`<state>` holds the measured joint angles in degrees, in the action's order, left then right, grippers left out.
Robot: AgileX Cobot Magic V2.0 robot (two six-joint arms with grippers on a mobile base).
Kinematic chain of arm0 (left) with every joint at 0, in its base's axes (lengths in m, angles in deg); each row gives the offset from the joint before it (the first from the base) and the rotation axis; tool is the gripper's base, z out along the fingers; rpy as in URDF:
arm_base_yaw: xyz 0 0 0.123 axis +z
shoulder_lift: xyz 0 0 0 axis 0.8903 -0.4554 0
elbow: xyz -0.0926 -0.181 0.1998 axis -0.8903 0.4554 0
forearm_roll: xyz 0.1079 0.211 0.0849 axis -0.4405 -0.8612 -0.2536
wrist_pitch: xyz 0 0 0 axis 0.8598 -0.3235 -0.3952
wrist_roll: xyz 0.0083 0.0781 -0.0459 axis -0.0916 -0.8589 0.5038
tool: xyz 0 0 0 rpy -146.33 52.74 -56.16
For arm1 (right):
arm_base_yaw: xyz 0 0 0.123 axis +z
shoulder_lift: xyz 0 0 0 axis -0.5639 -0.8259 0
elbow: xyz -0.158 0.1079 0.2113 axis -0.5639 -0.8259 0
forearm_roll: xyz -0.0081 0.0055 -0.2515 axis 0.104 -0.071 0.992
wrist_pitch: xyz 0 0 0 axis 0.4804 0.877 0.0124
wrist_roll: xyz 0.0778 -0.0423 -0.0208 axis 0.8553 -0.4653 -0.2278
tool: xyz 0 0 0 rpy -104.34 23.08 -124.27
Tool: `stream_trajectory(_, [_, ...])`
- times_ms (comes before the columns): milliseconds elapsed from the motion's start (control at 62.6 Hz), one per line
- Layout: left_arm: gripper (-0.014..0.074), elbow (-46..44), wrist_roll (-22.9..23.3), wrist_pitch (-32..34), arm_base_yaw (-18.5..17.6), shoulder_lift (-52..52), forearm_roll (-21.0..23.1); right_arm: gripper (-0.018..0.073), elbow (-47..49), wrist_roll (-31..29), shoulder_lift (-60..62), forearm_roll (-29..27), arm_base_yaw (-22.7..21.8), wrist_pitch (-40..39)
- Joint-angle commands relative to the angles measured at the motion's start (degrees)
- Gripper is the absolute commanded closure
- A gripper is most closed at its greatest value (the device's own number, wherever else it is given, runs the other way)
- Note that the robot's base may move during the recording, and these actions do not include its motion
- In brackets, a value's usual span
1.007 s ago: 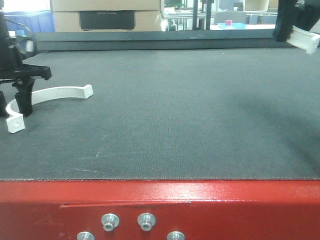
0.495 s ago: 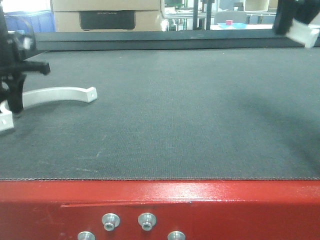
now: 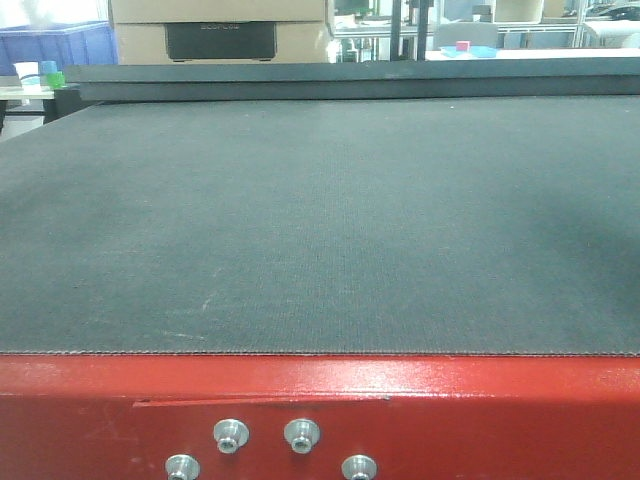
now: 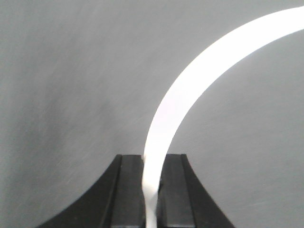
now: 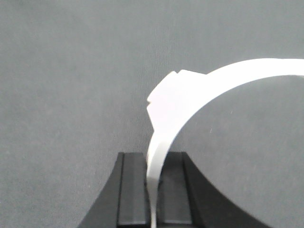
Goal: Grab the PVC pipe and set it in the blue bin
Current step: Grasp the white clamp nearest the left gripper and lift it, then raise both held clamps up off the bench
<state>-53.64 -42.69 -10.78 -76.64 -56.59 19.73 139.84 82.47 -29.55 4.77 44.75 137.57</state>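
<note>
Your left end effector (image 4: 153, 162) is clamped on a curved white PVC pipe (image 4: 190, 80), both black fingers pressed flat against the strip, which arcs up and away to the right. Your right end effector (image 5: 153, 160) is likewise closed tight on a second PVC pipe (image 5: 178, 97), this one with a stepped tab just above the grip. Behind each piece you see only the grey surface of the bench (image 3: 320, 200); how high either piece hangs above it cannot be told.

In the front view neither arm nor pipe appears over the bench. A blue bin (image 3: 80, 45) shows beyond the far left corner, whether it is the target I cannot say.

So the grabbing looks done on both sides. What is left, by my reading, is carrying each piece to the bin and letting go.
</note>
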Motion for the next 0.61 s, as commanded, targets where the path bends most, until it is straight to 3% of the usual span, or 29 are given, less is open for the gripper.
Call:
stream_trajectory(0, [0.0707,2.56,0.38,5.09,-1.91,4.39,0.31,0.0727,-4.54,-0.50,4.64,1.51,0.03,-5.63])
stream_trajectory(144, [0.0707,10.07,0.38,13.11,-3.12,10.58,1.57,0.0727,-14.67,1.48,12.58,1.51,0.03,-16.53])
stream_trajectory(320, [0.0707,24.67,0.38,28.11,-3.12,19.94,3.06,0.0727,-27.85,3.61,22.90,1.11,0.03,-30.11])
stream_trajectory(511, [0.0707,42.18,0.38,46.62,-3.12,31.08,4.39,0.0727,-34.61,3.61,31.21,0.29,0.03,-29.44])
stream_trajectory(591, [0.0707,47.66,0.38,51.15,-3.12,35.42,4.39,0.0727,-34.76,3.61,33.59,0.29,0.03,-27.71])
